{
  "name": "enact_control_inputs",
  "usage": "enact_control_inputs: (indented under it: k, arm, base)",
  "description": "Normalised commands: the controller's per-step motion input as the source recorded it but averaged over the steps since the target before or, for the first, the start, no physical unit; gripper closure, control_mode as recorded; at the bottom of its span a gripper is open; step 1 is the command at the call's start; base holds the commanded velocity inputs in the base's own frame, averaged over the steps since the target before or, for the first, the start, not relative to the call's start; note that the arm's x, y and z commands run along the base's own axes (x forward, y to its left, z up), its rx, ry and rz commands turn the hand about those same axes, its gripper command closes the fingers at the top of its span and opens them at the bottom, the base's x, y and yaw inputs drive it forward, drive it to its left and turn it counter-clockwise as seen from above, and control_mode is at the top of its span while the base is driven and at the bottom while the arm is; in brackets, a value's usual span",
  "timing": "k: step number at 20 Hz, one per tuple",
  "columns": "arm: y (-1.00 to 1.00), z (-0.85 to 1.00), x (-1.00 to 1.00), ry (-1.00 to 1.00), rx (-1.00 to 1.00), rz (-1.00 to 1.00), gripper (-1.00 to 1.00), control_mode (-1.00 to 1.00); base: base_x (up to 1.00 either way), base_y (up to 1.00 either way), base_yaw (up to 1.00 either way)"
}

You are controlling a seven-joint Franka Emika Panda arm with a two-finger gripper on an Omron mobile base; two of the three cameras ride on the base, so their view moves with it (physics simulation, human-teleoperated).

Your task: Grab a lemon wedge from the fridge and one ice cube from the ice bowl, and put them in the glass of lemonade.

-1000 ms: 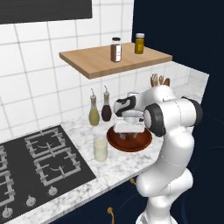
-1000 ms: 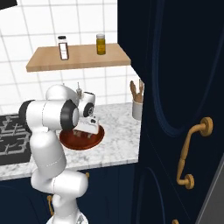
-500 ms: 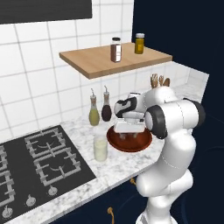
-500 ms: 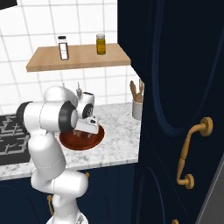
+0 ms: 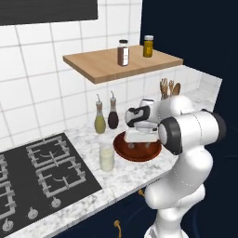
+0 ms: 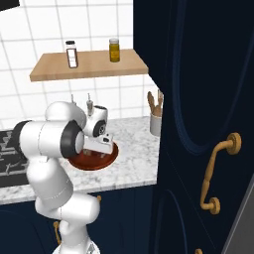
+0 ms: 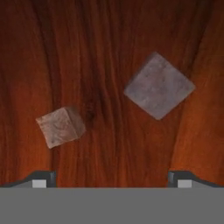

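My gripper [image 5: 139, 143] hangs just above the ice bowl [image 5: 122, 153], a wide reddish-brown bowl on the marble counter, also visible as the ice bowl [image 6: 111, 158] under the gripper [image 6: 95, 150]. In the hand view the gripper [image 7: 111, 178] is open, its tips wide apart over the bowl's wooden floor. Two ice cubes lie there: a larger ice cube [image 7: 159, 85] up and right, a smaller ice cube [image 7: 60, 126] near the left tip. Nothing is between the fingers. The glass of lemonade [image 5: 107, 157] stands just left of the bowl. The lemon wedge is out of view.
Two slim bottles [image 5: 106, 118] stand behind the bowl by the tiled wall. A utensil pot [image 6: 156, 122] sits to the right, a wooden shelf [image 5: 122, 65] with two jars hangs overhead. The hob [image 5: 42, 176] is on the left. A tall navy cabinet [image 6: 198, 124] walls the right.
The hand has sunk slightly toward the ice bowl. Its jaws have stayed open, and the bowl and glass have not moved.
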Motion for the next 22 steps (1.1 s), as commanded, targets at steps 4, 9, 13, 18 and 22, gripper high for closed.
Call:
enact_control_inputs:
  k: [4, 9, 13, 18, 22]
  arm:
    - [0.09, 0.31, 0.09, 0.00, 0.00, 0.03, -1.00, -1.00]
    - [0.38, 0.00, 0.26, 0.01, 0.00, 0.20, -1.00, -1.00]
    - [0.10, -0.34, 0.31, 0.01, 0.00, 0.15, -1.00, -1.00]
    - [-0.24, -0.13, 0.01, 0.00, 0.00, 0.00, -1.00, -1.00]
    - [-0.58, -0.14, 0.00, -0.01, 0.01, 0.00, -1.00, -1.00]
  base:
    - [0.00, 0.00, 0.00]
    - [0.00, 0.00, 0.00]
    - [0.00, 0.00, 0.00]
    - [0.00, 0.00, 0.00]
    - [0.00, 0.00, 0.00]
